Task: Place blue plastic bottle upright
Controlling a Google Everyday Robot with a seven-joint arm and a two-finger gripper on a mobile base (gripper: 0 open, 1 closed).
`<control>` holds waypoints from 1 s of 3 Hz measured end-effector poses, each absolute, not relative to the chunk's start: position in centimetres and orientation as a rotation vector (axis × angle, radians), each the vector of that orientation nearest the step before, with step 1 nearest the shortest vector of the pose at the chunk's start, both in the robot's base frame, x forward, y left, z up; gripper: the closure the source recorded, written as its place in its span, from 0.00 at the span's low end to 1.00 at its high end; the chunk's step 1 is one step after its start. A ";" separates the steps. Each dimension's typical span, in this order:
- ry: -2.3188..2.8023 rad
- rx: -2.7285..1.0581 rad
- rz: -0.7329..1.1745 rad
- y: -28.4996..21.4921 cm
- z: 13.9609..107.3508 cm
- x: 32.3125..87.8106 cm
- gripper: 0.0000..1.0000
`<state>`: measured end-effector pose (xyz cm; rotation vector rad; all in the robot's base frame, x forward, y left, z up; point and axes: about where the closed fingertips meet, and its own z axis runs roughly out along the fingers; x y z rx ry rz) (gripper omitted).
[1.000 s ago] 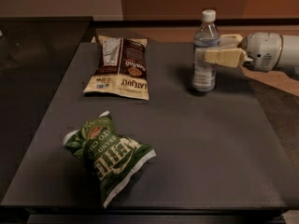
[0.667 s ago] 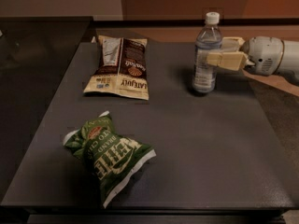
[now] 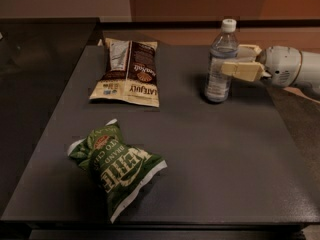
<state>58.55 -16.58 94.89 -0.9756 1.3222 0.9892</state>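
Observation:
The blue plastic bottle point(image 3: 219, 69) is clear and bluish with a white cap and a pale label. It stands upright on the dark table point(image 3: 210, 149), at the back right. My gripper point(image 3: 231, 59) reaches in from the right at label height. One cream finger point(image 3: 242, 70) lies across the front of the bottle, and the other finger point(image 3: 249, 49) shows behind it. The jaws are opening around the bottle's body. The bottle's base looks to be resting on the table top.
A brown and white snack bag point(image 3: 129, 71) lies flat at the back left of the table. A crumpled green snack bag point(image 3: 117, 166) lies at the front left. The table's right edge runs just below the white arm point(image 3: 295, 69).
The bottle and the gripper have shifted slightly down together. The bottle has stayed upright. The bags have not moved.

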 end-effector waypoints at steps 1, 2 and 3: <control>1.315 -0.975 0.996 -16.6 94.3 58.6 0.12; 1.359 -0.978 1.000 -16.7 93.4 58.6 0.00; 1.359 -0.978 1.000 -16.7 93.5 58.6 0.00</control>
